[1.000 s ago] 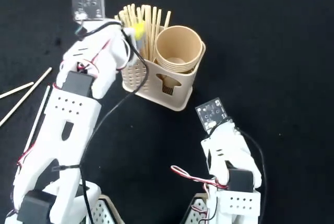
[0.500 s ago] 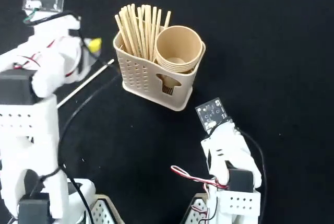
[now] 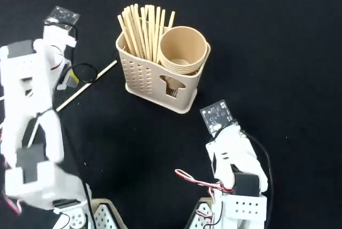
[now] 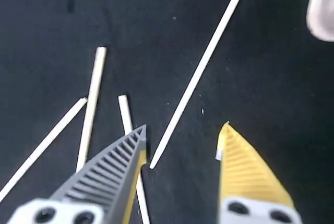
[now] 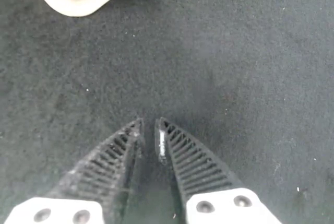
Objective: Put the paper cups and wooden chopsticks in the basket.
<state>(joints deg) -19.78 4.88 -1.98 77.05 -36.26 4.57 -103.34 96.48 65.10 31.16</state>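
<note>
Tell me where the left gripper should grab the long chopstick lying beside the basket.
From above, at the end of the long chopstick away from the basket. It lies flat, so pinch across its thin width; that end sits within the open left gripper.

One left arm (image 3: 26, 95), white, stretched forward at the left of the high view with its wrist bent downward. Its left gripper (image 4: 184, 126) has one grey ribbed finger and one yellow, spread wide apart. One right arm (image 3: 235, 170), white with red wiring at the elbow, folded close over its base; right gripper (image 5: 148, 123), two grey ribbed fingers drawn almost together, a thin slit between the tips.
</note>
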